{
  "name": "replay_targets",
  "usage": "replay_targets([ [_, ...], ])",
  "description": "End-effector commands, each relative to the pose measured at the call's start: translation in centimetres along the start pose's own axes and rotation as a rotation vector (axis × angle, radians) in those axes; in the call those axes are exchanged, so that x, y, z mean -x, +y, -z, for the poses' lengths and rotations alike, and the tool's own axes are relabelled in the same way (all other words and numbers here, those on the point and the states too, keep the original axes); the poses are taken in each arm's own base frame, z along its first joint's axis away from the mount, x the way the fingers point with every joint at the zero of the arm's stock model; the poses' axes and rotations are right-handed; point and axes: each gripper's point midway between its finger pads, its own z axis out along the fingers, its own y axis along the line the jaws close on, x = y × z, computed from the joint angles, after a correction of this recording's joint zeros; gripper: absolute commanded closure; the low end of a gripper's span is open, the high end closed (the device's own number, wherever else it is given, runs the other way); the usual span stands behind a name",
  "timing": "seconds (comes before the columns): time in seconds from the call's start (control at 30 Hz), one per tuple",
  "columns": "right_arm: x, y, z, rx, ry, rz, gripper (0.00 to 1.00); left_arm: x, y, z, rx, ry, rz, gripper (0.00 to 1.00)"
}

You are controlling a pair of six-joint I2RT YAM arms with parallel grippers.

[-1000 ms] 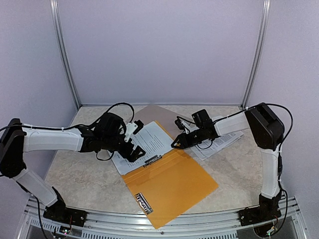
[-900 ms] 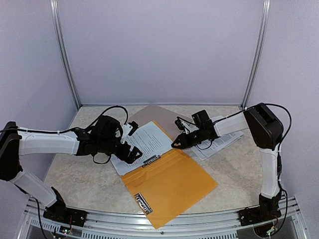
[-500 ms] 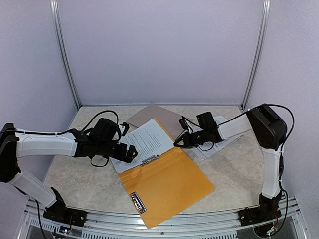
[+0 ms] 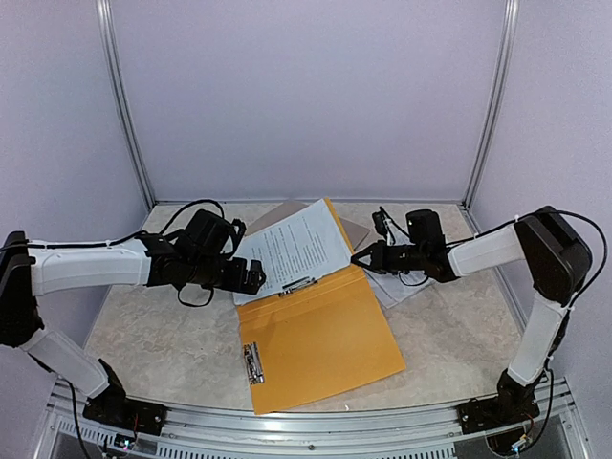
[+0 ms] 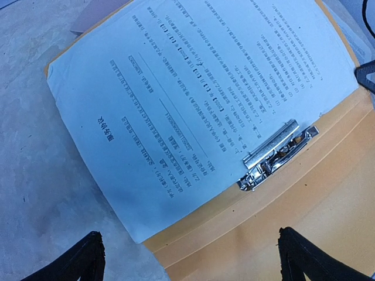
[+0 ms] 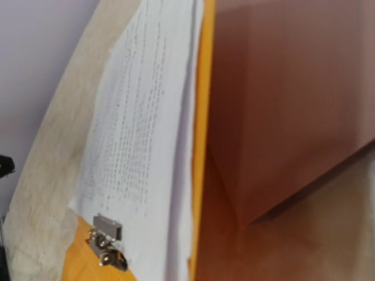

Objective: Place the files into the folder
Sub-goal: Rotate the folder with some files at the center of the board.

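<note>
Now left fingers (image 5: pixel 88 257) gape beside the files (image 4: pixel 296 244); right fingers (image 4: pixel 367 257) clench by the folder (image 4: pixel 320 339).

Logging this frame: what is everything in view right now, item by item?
folder: one, orange, lying open mid-table
printed sheet: one visible, white, on the folder's far half
clips: two, silver, one at the folder's fold, by the sheet's near edge, one on the folder's near left edge
loose sheets: several, white, right of the folder, under the right arm
board: one, grey-brown, behind the folder, partly covered
table: one, beige, marbled
left gripper: one, black, open, at the sheet's left edge
right gripper: one, black, shut, at the folder's right edge
</note>
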Motion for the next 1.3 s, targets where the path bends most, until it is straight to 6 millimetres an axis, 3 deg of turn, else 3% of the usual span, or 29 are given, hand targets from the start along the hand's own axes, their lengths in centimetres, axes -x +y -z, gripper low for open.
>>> replay_targets([
  [0.0, 3.3, 0.1, 3.0, -0.078, -0.192, -0.019, 1.0, 0.6, 0.2, 0.2, 0.04, 0.021, 0.022, 0.01],
  [0.23, 2.9, -1.7, 6.4, -0.195, -0.334, -0.121, 1.0, 0.2, 1.1, -1.1, 0.109, 0.083, 0.109, 0.01],
  [0.47, 0.7, -3.1, 10.5, -0.287, -0.467, -0.213, 1.0, -0.2, 1.5, -2.2, 0.093, 0.115, 0.202, 0.01],
  [0.6, -0.5, -3.0, 11.4, -0.308, -0.511, -0.253, 1.0, -0.2, 1.3, -2.2, 0.068, 0.13, 0.241, 0.01],
  [1.0, -4.7, -0.9, 10.3, -0.387, -0.612, -0.33, 1.0, -2.8, -0.6, -0.7, -0.083, 0.191, 0.371, 0.01],
  [1.13, -6.1, 0.3, 8.7, -0.374, -0.621, -0.345, 1.0, -3.2, -0.2, -0.3, -0.068, 0.193, 0.371, 0.01],
  [1.27, -7.3, 1.7, 5.4, -0.334, -0.562, -0.343, 1.0, -3.0, 0.4, 0.3, -0.048, 0.173, 0.364, 0.01],
])
